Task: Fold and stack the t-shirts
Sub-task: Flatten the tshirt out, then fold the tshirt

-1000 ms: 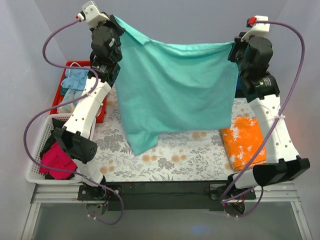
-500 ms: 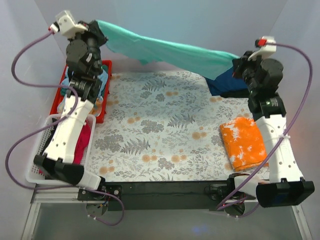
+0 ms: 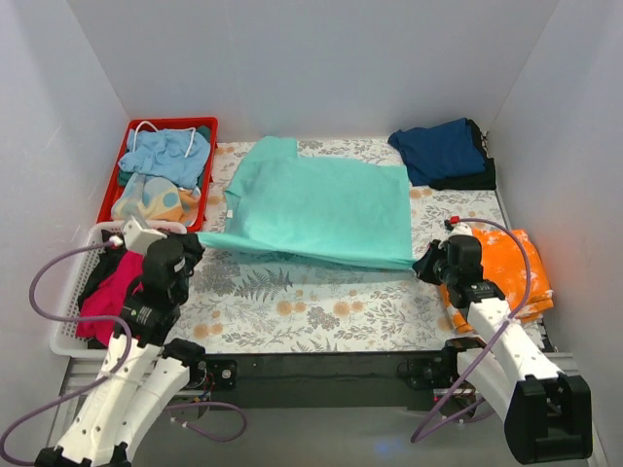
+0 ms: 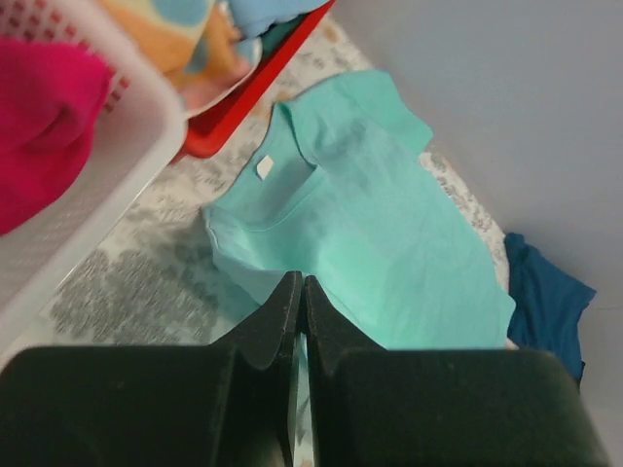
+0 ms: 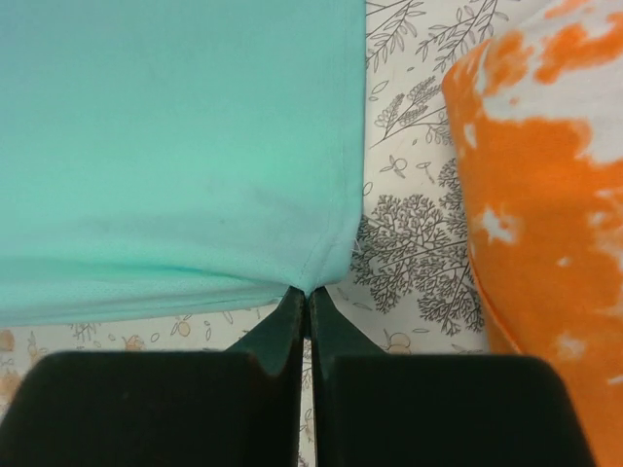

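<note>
The teal-green t-shirt (image 3: 316, 206) lies spread on the floral table, collar to the left. My left gripper (image 3: 194, 244) is shut on its near left edge; the left wrist view shows the closed fingertips (image 4: 304, 284) pinching teal cloth (image 4: 380, 243). My right gripper (image 3: 421, 265) is shut on the near right hem corner (image 5: 321, 277), jaws pressed together (image 5: 309, 294). A navy shirt (image 3: 443, 151) lies at the back right. A folded orange-and-white shirt (image 3: 506, 268) lies beside the right arm. A magenta shirt (image 3: 110, 297) sits in the white basket.
A red tray (image 3: 207, 146) at the back left holds light blue and mottled cloths. The white basket (image 3: 76, 282) stands at the near left, beside my left arm. Grey walls close the table on three sides. The floral table cover (image 3: 311, 302) shows in front of the teal shirt.
Both arms have come down and back toward the near edge, bringing the teal shirt from held up in the air to lying spread on the table. Both grips stay shut.
</note>
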Robot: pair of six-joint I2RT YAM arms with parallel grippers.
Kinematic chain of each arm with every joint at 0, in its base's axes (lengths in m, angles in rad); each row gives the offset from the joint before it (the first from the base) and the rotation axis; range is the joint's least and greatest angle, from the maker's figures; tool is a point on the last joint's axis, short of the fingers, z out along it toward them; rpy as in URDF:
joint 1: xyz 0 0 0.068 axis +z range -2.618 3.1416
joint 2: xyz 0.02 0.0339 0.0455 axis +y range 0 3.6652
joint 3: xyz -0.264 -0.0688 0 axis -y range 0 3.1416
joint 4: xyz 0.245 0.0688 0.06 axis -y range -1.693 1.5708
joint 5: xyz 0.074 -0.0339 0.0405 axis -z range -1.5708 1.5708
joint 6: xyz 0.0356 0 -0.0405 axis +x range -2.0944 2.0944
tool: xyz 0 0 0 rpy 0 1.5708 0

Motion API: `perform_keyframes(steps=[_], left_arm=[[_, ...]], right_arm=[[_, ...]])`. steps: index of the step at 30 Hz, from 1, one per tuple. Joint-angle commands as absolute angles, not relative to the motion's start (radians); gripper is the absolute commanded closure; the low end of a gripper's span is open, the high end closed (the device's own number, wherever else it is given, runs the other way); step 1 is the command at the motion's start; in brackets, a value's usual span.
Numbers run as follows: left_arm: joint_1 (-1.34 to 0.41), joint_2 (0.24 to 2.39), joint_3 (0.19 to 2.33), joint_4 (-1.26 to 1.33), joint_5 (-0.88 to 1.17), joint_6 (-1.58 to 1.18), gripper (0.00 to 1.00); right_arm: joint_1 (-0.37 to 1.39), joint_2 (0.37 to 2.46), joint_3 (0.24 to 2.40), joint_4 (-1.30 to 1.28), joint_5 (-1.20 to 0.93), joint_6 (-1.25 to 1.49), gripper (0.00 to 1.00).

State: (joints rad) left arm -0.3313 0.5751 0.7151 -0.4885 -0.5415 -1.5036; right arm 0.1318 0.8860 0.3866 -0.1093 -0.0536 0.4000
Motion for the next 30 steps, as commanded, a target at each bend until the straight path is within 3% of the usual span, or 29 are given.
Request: perform_keyframes(steps=[1,8,30], left_arm=[[-0.328,0.448,0.652,-0.759,-0.621,-1.747,1.00],[-0.328,0.491,0.686,-0.874,-0.617,-1.830,1.00],[-0.328,0.660,0.713,-0.621,-0.624,-1.738,1.00]], right_arm=[[0.155,0.792,0.347,-0.098,-0.034,0.486,0.99],[0.172,0.724,0.321,-0.205,-0.003,0.499,0.99],[0.173,0.730,0.471,-0.216,0.021,0.443,0.99]])
